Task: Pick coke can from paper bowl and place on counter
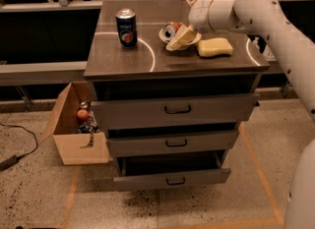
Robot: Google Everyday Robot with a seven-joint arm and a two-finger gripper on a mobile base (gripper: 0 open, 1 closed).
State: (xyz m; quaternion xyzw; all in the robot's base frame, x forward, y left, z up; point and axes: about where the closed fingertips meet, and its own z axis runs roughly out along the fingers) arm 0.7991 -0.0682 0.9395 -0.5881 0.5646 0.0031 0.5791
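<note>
The coke can (171, 28) lies on its side in the white paper bowl (164, 37), at the back middle of the grey metal counter (147, 62). My gripper (181, 37) reaches in from the right on the white arm (256, 7). Its cream fingers are open and sit low over the right half of the bowl, right next to the can. They hide part of the bowl and the can's right end. The can is not held.
A tall dark blue can (127, 27) stands at the counter's back left. A yellow sponge (214, 47) lies right of the bowl. The three drawers (177, 109) below stand partly pulled out. An open cardboard box (74, 144) with odds and ends sits on the floor at the left.
</note>
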